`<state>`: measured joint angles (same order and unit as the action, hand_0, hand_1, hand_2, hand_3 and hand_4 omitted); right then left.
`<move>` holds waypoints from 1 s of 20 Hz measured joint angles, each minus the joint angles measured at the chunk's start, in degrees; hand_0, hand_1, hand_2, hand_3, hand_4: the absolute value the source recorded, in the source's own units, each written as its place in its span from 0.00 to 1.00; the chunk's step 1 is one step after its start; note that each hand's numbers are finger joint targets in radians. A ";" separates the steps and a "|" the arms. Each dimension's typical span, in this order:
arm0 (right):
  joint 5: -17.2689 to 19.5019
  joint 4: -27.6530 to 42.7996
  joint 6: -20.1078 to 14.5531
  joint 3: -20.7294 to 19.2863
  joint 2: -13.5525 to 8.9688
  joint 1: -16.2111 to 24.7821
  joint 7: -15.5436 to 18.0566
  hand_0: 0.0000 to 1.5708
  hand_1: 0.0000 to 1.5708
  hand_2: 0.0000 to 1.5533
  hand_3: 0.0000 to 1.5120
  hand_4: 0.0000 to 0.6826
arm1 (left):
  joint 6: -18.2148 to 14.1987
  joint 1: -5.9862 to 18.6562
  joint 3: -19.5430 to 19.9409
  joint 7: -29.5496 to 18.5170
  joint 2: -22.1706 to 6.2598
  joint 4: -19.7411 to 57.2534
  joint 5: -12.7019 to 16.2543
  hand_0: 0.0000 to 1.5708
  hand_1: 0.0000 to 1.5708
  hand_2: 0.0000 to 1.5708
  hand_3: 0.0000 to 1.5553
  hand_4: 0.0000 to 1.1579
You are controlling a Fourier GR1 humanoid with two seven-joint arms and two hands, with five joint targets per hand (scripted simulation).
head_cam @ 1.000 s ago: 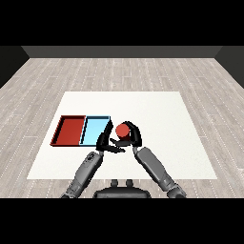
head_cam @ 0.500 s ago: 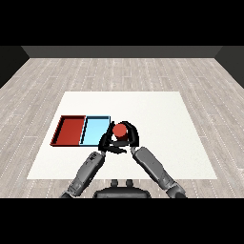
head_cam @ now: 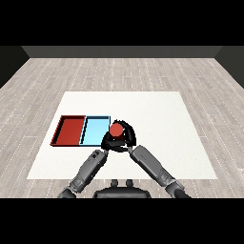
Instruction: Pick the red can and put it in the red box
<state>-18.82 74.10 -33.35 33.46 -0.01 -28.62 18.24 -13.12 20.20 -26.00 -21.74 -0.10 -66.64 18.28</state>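
On the white surface (head_cam: pixel 157 109), toward its left side, lies the red tray (head_cam: pixel 70 130); nothing shows inside it but its own red floor. Touching its right edge is the light blue tray (head_cam: pixel 94 130), also with nothing in it that can be seen. Just beside the blue tray's right end, the left hand (head_cam: pixel 110 141) sits low and close under the right hand; whether its fingers are spread or curled cannot be told. Directly above it, the red can (head_cam: pixel 116 129) is held off the surface, near the blue tray's right rim and not over the red tray. The right hand (head_cam: pixel 127 136) curls round the can from the right.
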 measured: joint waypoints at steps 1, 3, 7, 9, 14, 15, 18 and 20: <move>-0.66 -0.50 -0.63 1.12 0.00 0.24 1.11 0.94 0.94 0.94 0.91 0.93 | 0.22 0.35 0.27 0.19 0.01 0.13 -0.15 0.00 0.00 0.00 0.00 0.00; -0.83 -0.67 -1.76 2.48 -0.02 -0.02 0.99 0.94 0.94 0.94 0.91 0.94 | 0.18 -0.49 -0.18 -0.26 0.00 -0.40 -0.45 0.00 0.00 0.00 0.00 0.14; -0.44 -0.04 -0.33 1.89 -0.13 0.62 0.80 0.93 0.93 0.93 0.90 0.92 | -2.57 -0.49 -1.03 0.95 -0.10 -1.37 -1.50 0.00 0.00 0.00 0.00 0.52; -0.76 -1.10 -0.78 2.61 -0.21 -0.04 1.41 0.94 0.94 0.93 0.90 0.92 | -6.02 0.05 -1.09 1.44 -0.34 -0.33 -1.72 0.47 0.47 0.56 0.45 0.71; -3.22 -2.23 -2.46 4.36 -0.44 -2.62 1.66 0.97 0.97 0.94 0.92 0.91 | -13.09 -0.67 -2.30 3.26 -0.51 -0.87 -0.46 0.97 0.97 0.94 0.88 0.75; -3.49 -1.93 -3.01 5.00 -0.50 -2.48 1.59 0.99 0.99 0.94 0.92 0.90 | -14.10 -0.79 -2.95 3.47 -0.60 -0.50 -0.59 0.96 0.96 0.94 0.89 0.76; -4.43 -2.86 -2.66 4.51 -0.56 -3.44 2.30 0.95 0.95 0.94 0.91 0.89 | -16.40 0.53 -2.80 4.52 -0.62 0.31 -1.14 0.99 0.99 0.96 0.91 0.84; -4.49 -3.13 -2.29 4.33 -0.49 -3.15 2.61 0.94 0.94 0.93 0.91 0.89 | -18.61 0.54 -3.45 4.20 -0.57 0.27 -1.45 1.00 1.00 0.97 0.91 0.86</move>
<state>-23.31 70.96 -35.64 37.79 -0.50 -31.77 20.85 -31.73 20.75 -29.45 -17.53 -0.67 -66.38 16.83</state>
